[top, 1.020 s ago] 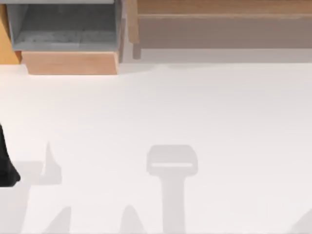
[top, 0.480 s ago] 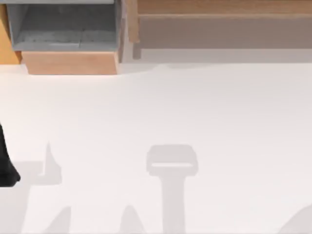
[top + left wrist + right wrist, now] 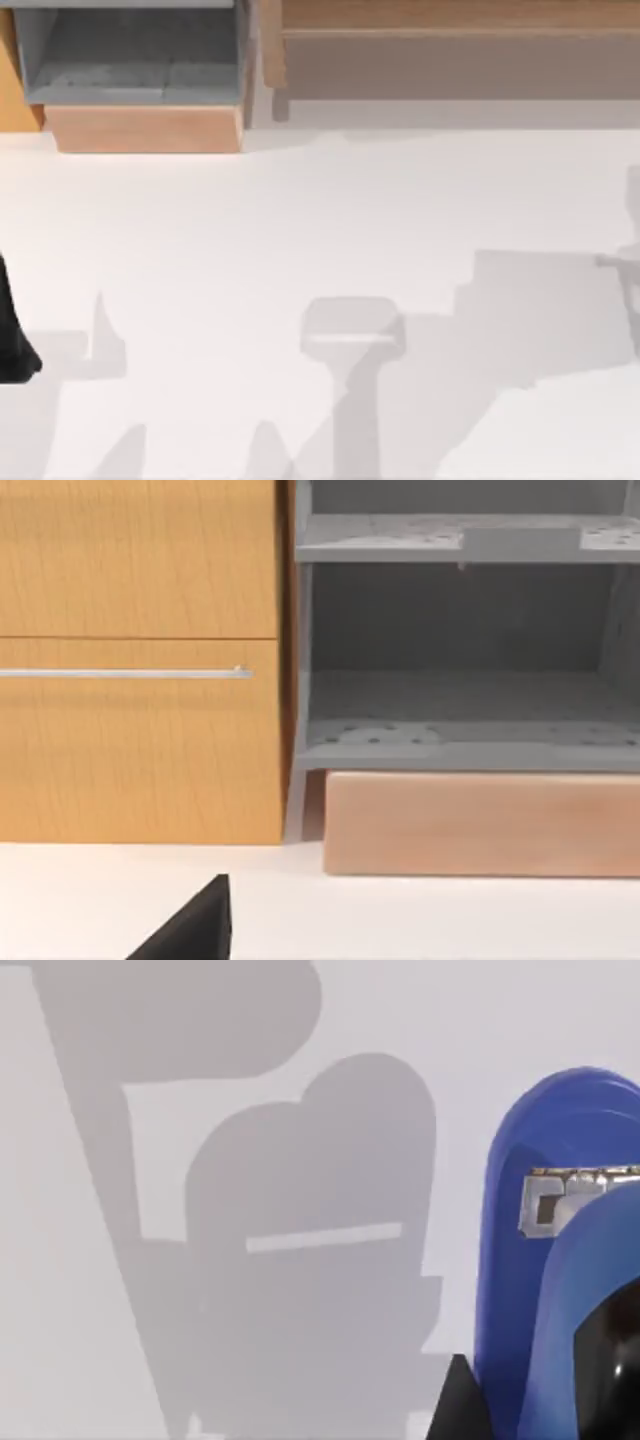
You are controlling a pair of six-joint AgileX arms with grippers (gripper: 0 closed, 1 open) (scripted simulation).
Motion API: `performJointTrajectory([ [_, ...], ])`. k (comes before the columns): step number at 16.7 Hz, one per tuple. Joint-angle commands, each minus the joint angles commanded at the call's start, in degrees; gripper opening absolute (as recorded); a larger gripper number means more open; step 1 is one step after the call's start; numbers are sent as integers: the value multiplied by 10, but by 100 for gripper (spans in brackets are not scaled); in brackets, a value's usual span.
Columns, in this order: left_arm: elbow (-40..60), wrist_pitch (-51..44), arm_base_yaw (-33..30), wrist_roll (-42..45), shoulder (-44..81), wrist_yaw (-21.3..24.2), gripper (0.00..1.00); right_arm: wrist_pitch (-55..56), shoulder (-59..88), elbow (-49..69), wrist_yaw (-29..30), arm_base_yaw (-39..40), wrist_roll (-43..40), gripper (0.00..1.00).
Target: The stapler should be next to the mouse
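Observation:
The bright blue stapler (image 3: 545, 1260) is close up in the right wrist view, with a small metal mark on its top. My right gripper (image 3: 530, 1390) has black fingers (image 3: 455, 1405) on both sides of it and looks shut on it, above the white table (image 3: 100, 1260). My left gripper (image 3: 12, 345) is a black shape at the table's left edge, and a black corner of the left gripper (image 3: 190, 935) also appears in the left wrist view. The mouse is out of view.
A grey open shelf unit (image 3: 130, 55) on a pale wooden base (image 3: 145, 128) stands at the back left, beside an orange wooden cabinet (image 3: 140, 660) with a metal handle. A wooden bench (image 3: 450, 40) runs along the back right. Arm shadows fall across the white table (image 3: 300, 220).
A large shadow has spread in from the right across the lower right of the table. The left arm has not moved.

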Motion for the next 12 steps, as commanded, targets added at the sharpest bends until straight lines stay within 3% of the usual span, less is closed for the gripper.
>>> performJointTrajectory([
  [7, 0, 0, 0, 0, 0, 0, 100, -54, 93, 131, -5, 379, 280, 0],
  [12, 0, 0, 0, 0, 0, 0, 100, -65, 113, 188, 4, 519, 407, 0],
])
